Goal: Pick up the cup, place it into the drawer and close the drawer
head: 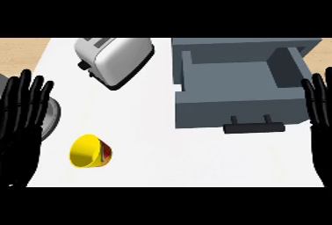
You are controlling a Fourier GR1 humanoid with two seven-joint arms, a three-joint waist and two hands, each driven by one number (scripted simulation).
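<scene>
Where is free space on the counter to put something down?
Bare counter lies between the cup and the drawer, and below the drawer's handle. The toaster crowds the upper left.

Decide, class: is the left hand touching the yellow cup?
Apart. The head view shows bare white counter between the left hand and the cup, which lies on its side.

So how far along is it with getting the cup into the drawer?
Barely started. Done: only that the drawer stands open, with nothing visible inside. In hand: nothing; the left robot hand and right robot hand rest open at the view's edges. Left: pick up the yellow cup lying on its side on the counter, put it in the drawer, push it closed.
</scene>
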